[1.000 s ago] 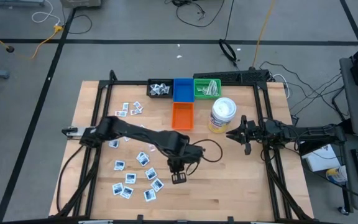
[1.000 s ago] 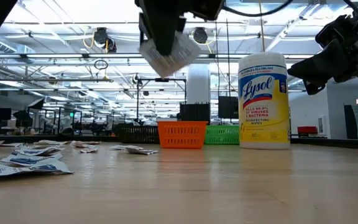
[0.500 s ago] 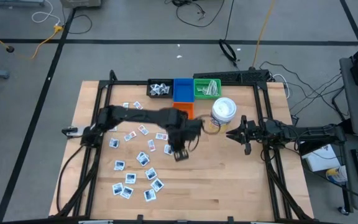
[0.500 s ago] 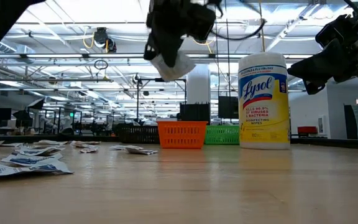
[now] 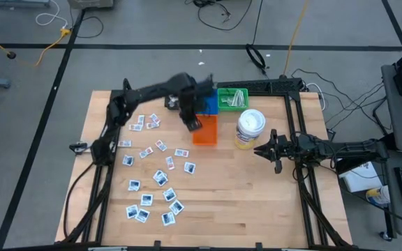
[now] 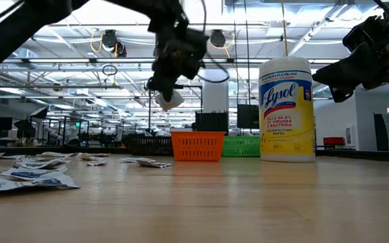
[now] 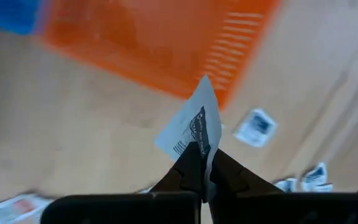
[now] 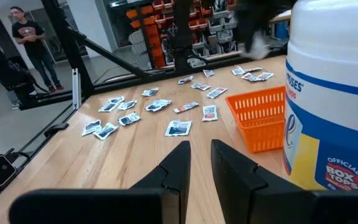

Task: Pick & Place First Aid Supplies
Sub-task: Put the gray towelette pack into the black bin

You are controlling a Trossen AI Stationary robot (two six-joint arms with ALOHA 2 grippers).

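High view — left tool has swung from mid-counter to the orange bin's edge.
Left wrist view: my fingers pinch one white packet, so release looks close. Right wrist view — right tool idles, narrowly parted, beside the wipes tub.

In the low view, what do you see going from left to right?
Scattered packets on the table → held packet in the left gripper → orange basket → green basket → wipes canister → right gripper.
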